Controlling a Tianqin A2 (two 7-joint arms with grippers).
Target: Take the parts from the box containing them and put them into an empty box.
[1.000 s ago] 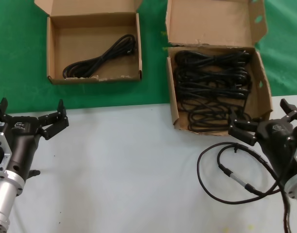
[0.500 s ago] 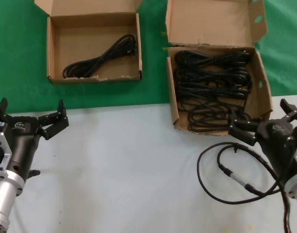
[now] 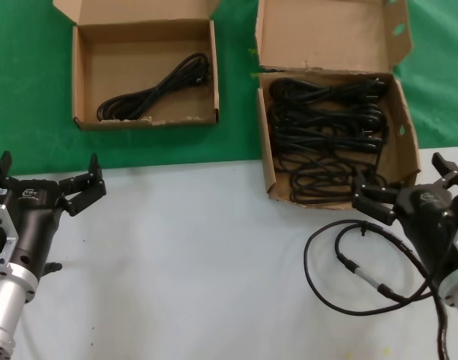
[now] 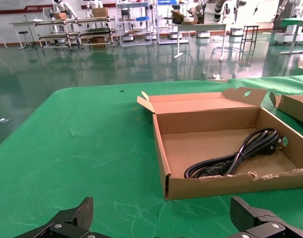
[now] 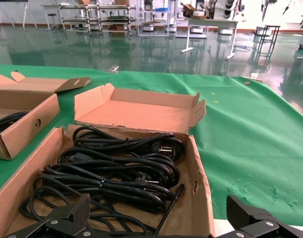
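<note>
The parts, looped black power cords (image 3: 326,139), fill the larger cardboard box (image 3: 406,142) at the back right. The smaller, shallow box (image 3: 77,75) at the back left holds one cord bundle (image 3: 157,90). My left gripper (image 3: 47,174) hovers open over the white table's left side, short of the smaller box (image 4: 211,186), with that cord (image 4: 240,156) ahead of it. My right gripper (image 3: 405,184) stands open at the larger box's near right corner. Its wrist view looks over the box wall (image 5: 198,198) onto the cords (image 5: 116,168). Nothing is between the fingers of either gripper (image 4: 163,220) (image 5: 158,218).
A thin black looping wire with a silver connector (image 3: 348,262) lies on the white table (image 3: 199,262) beside my right arm. The smaller box rests on green cloth (image 3: 236,112) and the larger one partly on the white table, with their lid flaps (image 3: 326,34) standing open at the back.
</note>
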